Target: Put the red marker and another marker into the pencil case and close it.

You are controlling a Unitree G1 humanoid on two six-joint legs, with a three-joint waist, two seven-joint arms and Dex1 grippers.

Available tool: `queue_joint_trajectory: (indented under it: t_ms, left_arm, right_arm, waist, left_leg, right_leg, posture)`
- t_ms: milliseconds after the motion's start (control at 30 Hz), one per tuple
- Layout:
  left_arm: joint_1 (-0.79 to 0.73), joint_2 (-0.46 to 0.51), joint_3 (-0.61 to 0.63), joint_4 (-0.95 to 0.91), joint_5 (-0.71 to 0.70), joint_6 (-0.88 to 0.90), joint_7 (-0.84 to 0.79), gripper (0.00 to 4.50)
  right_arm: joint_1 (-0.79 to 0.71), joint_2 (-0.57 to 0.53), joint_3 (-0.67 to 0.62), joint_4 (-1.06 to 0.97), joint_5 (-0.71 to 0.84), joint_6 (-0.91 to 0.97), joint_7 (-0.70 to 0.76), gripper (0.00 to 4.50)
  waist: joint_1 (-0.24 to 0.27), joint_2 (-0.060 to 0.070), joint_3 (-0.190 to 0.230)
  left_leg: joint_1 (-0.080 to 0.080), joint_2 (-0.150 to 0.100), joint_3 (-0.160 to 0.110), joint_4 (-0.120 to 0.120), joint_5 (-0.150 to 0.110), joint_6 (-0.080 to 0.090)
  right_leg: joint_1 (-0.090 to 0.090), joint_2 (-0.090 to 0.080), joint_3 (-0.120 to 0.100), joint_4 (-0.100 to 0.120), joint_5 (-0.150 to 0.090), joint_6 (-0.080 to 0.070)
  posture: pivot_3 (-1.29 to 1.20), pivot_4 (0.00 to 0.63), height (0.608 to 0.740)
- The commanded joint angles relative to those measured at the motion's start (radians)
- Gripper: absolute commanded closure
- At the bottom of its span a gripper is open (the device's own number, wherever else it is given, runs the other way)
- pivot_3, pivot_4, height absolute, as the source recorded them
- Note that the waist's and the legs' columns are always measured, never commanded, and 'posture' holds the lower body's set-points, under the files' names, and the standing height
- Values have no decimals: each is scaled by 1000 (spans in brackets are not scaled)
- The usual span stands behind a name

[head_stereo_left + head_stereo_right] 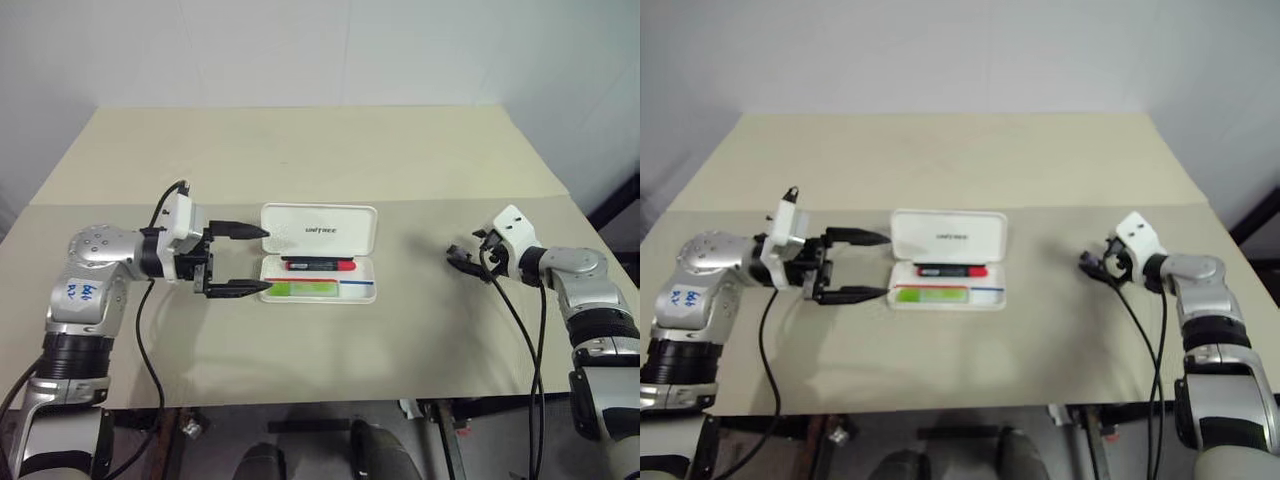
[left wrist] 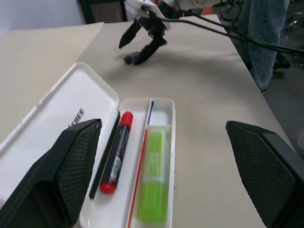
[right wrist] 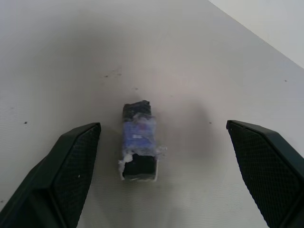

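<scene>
Each arm consists of silver-grey metallic segments joined by black ribbed collars. The left arm (image 1: pixel 88 262) carries blue handwritten marks on its upper housing. A white box-shaped module sits at each wrist. A black cable runs from each module along the arm. The left gripper (image 1: pixel 243 259) and right gripper (image 1: pixel 462 258) have black pointed fingers with cross-hatched pads (image 2: pixel 71 166).

Left gripper (image 1: pixel 240 259): wrist level, fingers (image 1: pixel 238 230) pointing toward 3 o'clock, jaws spread wide, nothing held between them. Right gripper (image 1: pixel 463 256): forearm reaching in from 4 o'clock, fingers (image 2: pixel 128 37) pointing toward 9 o'clock and angled slightly downward, jaws likewise spread, empty.
</scene>
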Motion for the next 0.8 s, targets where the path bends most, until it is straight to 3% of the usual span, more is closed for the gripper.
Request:
queue_joint_trajectory:
  t_ms: [33,100,200,533,633,800]
  left_arm:
    - [10,34,47,-20,-54,-8,-40,26]
    - [13,52,62,-2,-54,-18,-49,26]
    - [6,65,79,21,-49,-32,-46,0]
    - [-8,67,78,33,-42,-55,-35,0]
    - [-8,66,82,30,-47,-57,-29,0]
    - [10,66,97,26,-55,-66,-24,0]
  right_arm:
    - [-24,-13,-1,32,-16,10,-18,0]
    - [-32,-9,-3,46,-16,18,-13,0]
    - [-38,1,6,60,-19,43,2,624]
    - [-47,10,-11,54,-9,53,-17,3992]
    - [-51,6,-21,16,7,31,-2,4110]
    - [-12,14,-24,-309,71,75,76,4110]
  waist:
    - [1,0,0]
    - [1,0,0]
    - [1,0,0]
    - [3,0,0]
    - [2,0,0]
    - [-2,2,1]
  left_leg:
    - [0,0,0,0,0,0]
    - [0,0,0,1,0,0]
    - [0,0,0,1,0,0]
    - [1,0,1,3,0,0]
    - [1,0,1,2,0,0]
    - [-1,0,2,1,0,0]
  right_leg:
    - [0,0,0,0,0,0]
    - [0,0,0,0,0,0]
    - [0,0,0,1,1,0]
    - [1,0,1,0,3,1]
    - [1,0,1,0,3,1]
    - [-2,0,2,0,3,1]
  posture:
    - [0,150,740]
    - [0,150,740]
    - [0,150,740]
    - [0,150,740]
    - [0,150,740]
    - [0,150,740]
